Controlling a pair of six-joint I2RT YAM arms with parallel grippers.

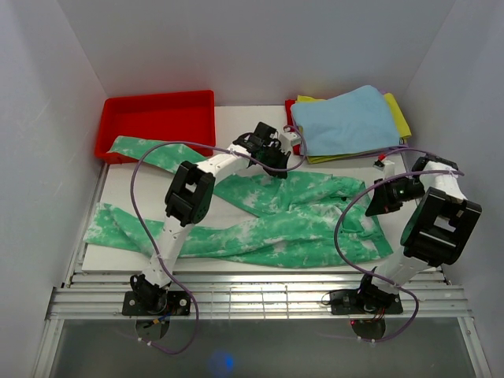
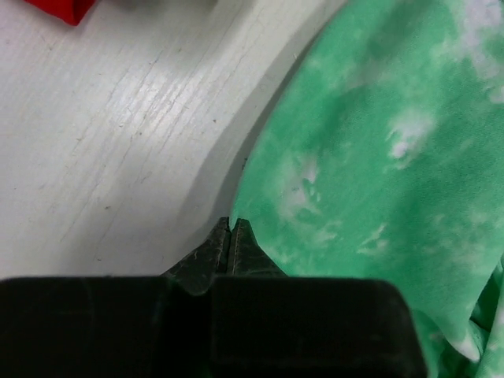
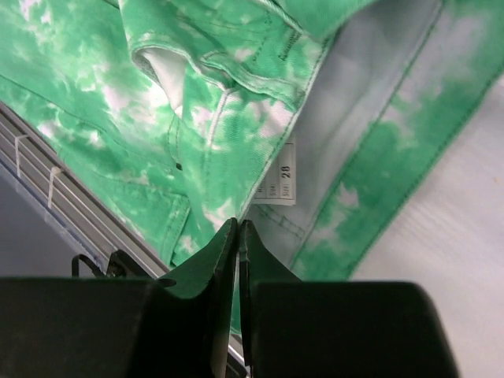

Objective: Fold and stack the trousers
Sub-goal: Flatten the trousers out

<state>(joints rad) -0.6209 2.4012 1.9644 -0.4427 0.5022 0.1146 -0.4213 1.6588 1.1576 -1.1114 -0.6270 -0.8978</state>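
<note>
The green tie-dye trousers (image 1: pixel 299 213) lie spread over the white table, their two legs running off to the left. My left gripper (image 1: pixel 274 167) sits at their far edge. In the left wrist view its jaws (image 2: pixel 232 223) are pressed together on the rim of the green fabric (image 2: pixel 370 157), which stands slightly off the table. My right gripper (image 1: pixel 381 205) is at the waist end on the right. In the right wrist view that gripper (image 3: pixel 238 223) is shut on the cloth (image 3: pixel 157 118) beside the white size label (image 3: pixel 277 183).
A red tray (image 1: pixel 157 98) stands at the back left; the corner (image 2: pixel 63 9) of another red thing, under the cloths at the back right, shows in the left wrist view. A light blue cloth (image 1: pixel 346 118) lies on a yellow cloth (image 1: pixel 398 114) at the back right. A metal rail (image 3: pixel 63 197) runs along the near edge.
</note>
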